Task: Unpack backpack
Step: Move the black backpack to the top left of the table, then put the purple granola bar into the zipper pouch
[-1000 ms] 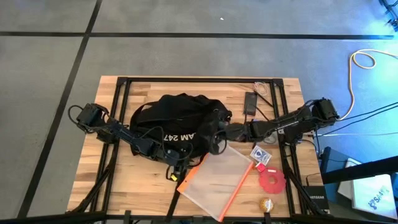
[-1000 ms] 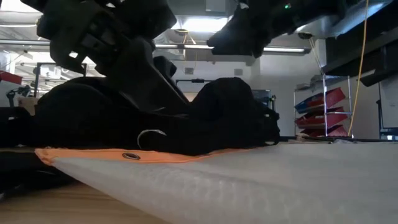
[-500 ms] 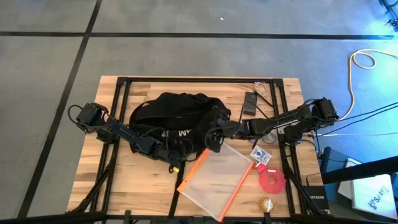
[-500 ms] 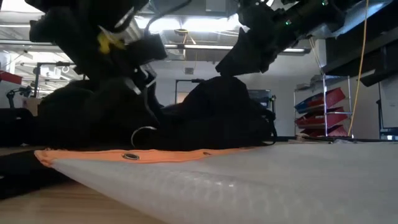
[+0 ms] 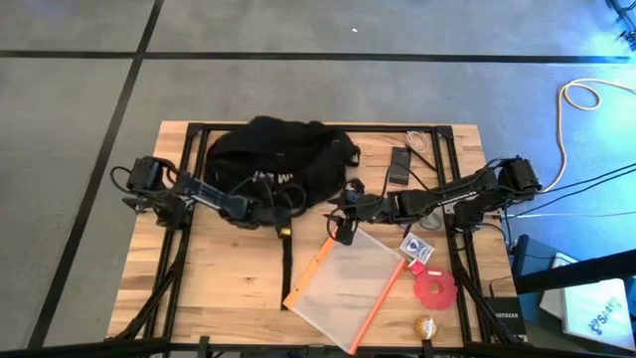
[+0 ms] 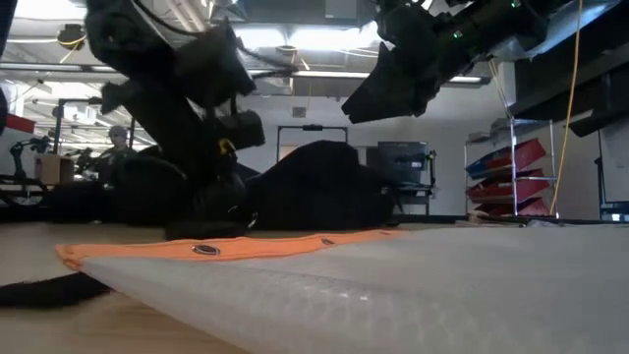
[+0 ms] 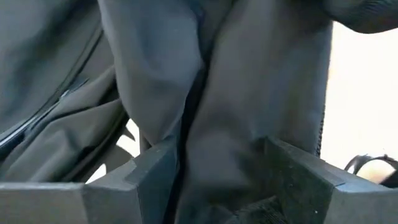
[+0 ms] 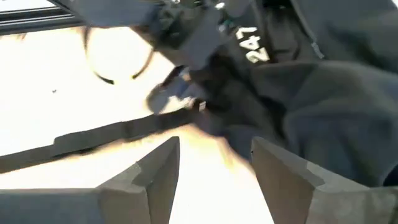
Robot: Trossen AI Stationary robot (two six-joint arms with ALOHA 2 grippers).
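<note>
from above, the backpack (image 5: 276,159) lies at the table's (image 5: 229,288) far middle edge, its long axis running across the table, one black strap (image 5: 286,261) trailing toward the near edge. the left gripper (image 5: 281,204) sits at the pack's near side; the right gripper (image 5: 345,204) is just beside its right end. bare wood lies open at near left.

the low view shows the mesh pouch (image 6: 324,285) filling the foreground, orange edge toward the pack (image 6: 314,192).

the left wrist view alone shows the fingers (image 7: 155,171) parted, black fabric (image 7: 249,124) between them.

the right wrist view shows its fingers (image 8: 158,165) apart, holding nothing, "247" lettering (image 8: 255,46) ahead.
</note>
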